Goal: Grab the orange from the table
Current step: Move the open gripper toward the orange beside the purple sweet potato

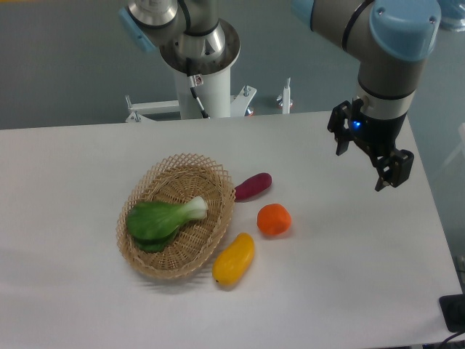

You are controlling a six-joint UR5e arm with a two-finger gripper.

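You have a wide, flat white table [87, 305] with a matte top filling most of the view. Above its far right corner hangs the arm [396, 43], smooth grey tubes with pale blue caps at the joints. Left of the table's middle sits an oval basket [145, 258] of woven tan wicker with a lacy open rim, and inside it lies a leafy green vegetable [163, 218] with a pale stalk end. The black gripper [367, 163] hangs over the right edge, its two fingers spread apart with nothing between them. Just off the basket's near right side lies a smooth, elongated yellow fruit [234, 259]. The orange [274, 219], small, round and bright, rests on the table near its middle, just right of the basket and well apart from the gripper. Off the basket's far right side lies a small, glossy purple oblong vegetable [253, 186].
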